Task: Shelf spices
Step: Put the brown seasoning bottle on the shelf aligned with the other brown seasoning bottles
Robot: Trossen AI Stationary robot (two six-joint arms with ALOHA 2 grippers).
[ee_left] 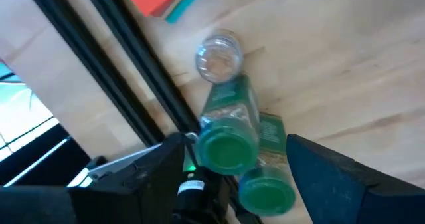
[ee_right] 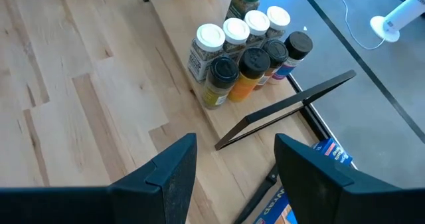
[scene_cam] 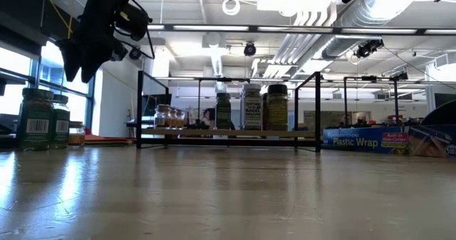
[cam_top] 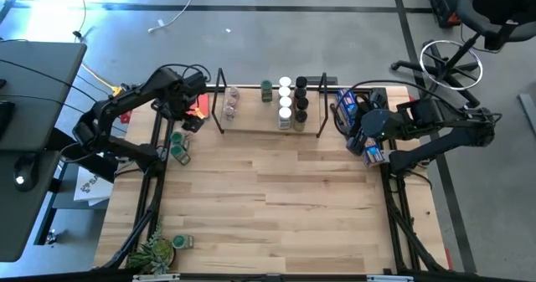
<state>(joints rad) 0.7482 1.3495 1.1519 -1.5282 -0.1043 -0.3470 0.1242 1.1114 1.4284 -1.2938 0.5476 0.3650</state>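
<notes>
The middle and near part of the light-wood table (cam_top: 276, 207) is being left bare, so free passage is being offered there. The far edge is being blocked by the low wooden shelf with black wire end frames (cam_top: 251, 125), its right half crowded by white- and black-lidded spice jars (ee_right: 246, 48). Green-lidded jars (ee_left: 229, 141) are being clustered beside the table's left edge.

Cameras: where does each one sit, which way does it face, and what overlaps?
High: overhead, straight down on the table, shelf and both arms.
Low: table height, level at the shelf; left arm overhead.
Left wrist: past the open left gripper, onto green-lidded jars beside a clear jar.
Right wrist: past the open right gripper, at the shelved jars.
Shared: all but the left wrist see those jars.
</notes>
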